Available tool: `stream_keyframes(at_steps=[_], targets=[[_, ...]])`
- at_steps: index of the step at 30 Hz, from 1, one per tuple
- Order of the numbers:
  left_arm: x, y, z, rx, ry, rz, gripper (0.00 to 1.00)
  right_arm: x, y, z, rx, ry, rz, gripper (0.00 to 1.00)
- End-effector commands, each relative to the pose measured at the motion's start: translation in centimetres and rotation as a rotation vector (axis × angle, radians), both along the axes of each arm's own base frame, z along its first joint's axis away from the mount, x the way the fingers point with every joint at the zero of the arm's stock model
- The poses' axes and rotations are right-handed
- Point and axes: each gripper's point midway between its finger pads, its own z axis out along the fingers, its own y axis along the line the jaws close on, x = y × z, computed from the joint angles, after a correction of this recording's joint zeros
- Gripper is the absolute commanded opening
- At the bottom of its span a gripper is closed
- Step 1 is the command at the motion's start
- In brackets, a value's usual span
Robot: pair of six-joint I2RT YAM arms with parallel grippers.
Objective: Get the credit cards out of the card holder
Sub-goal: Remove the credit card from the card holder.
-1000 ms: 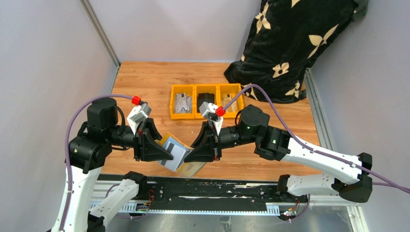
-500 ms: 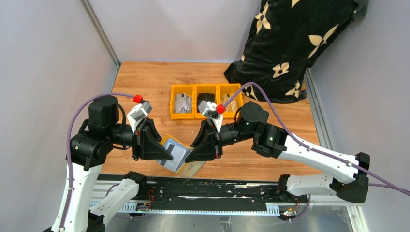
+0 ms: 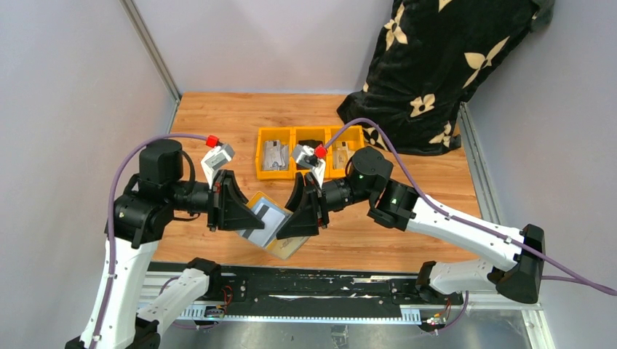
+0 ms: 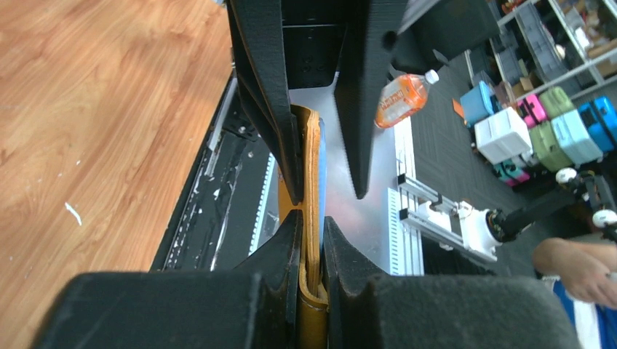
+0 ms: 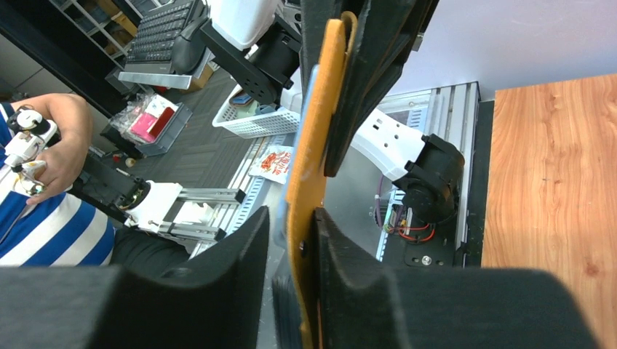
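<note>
The mustard-tan card holder (image 3: pixel 286 248) hangs in the air between both grippers, above the table's near edge. A pale grey credit card (image 3: pixel 267 219) shows on its upper face. My left gripper (image 3: pixel 252 227) is shut on the holder's folded edge (image 4: pixel 313 291), and a pale blue card edge (image 4: pixel 321 174) lies along the leather. My right gripper (image 3: pixel 285 228) stands open around the opposite edge: the holder (image 5: pixel 313 160) rests against one finger (image 5: pixel 342 247), with a gap to the other finger (image 5: pixel 240 247). A thin pale blue card edge (image 5: pixel 308 87) shows beside the leather.
Three orange-yellow bins (image 3: pixel 292 174) sit mid-table behind the grippers, the left one with silvery items (image 3: pixel 275 155). A black bag with a pale flower print (image 3: pixel 444 65) fills the far right corner. A black rail (image 3: pixel 305 285) runs along the table's near edge.
My right gripper's jaws have parted and no longer pinch the holder. Both arms and the holder have shifted slightly away from the near edge. The left grip has tightened.
</note>
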Motion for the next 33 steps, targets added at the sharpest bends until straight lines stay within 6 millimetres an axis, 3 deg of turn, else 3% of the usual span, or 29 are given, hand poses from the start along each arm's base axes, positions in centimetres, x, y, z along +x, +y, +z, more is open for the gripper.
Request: stream_keyframes(at_steps=[1,5,11,14,18,23,28,33], targets=[[2.4,0.0,-0.4,0.017,0.065,0.106,0.0,1.2,-1.4,1.1,0.047,0.007,-0.04,0.47],[3.5,0.1,-0.2,-0.011,0.096,0.175,0.0,3.6,-2.7,1.6,0.065,0.024,-0.159,0.57],[4.0,-0.1,0.6,-0.065,0.089,0.209,0.0,8.5,-5.0,1.8,0.067,0.036,-0.492,0.61],[4.2,-0.1,0.5,-0.063,0.092,0.219,0.0,9.8,-6.6,2.6,0.104,0.051,-0.625,0.61],[4.5,-0.1,0.6,-0.067,0.094,0.227,0.0,9.4,-8.0,4.5,0.177,0.063,-0.658,0.6],[4.6,-0.1,0.8,-0.071,0.087,0.229,0.0,6.4,-6.8,5.9,0.211,0.123,-0.458,0.58],[4.8,-0.1,1.2,-0.084,0.083,0.231,0.0,4.8,-3.9,4.2,0.167,0.185,-0.302,0.56],[4.7,-0.1,1.3,-0.088,0.075,0.229,0.0,4.5,-1.8,2.0,0.117,0.232,-0.256,0.54]])
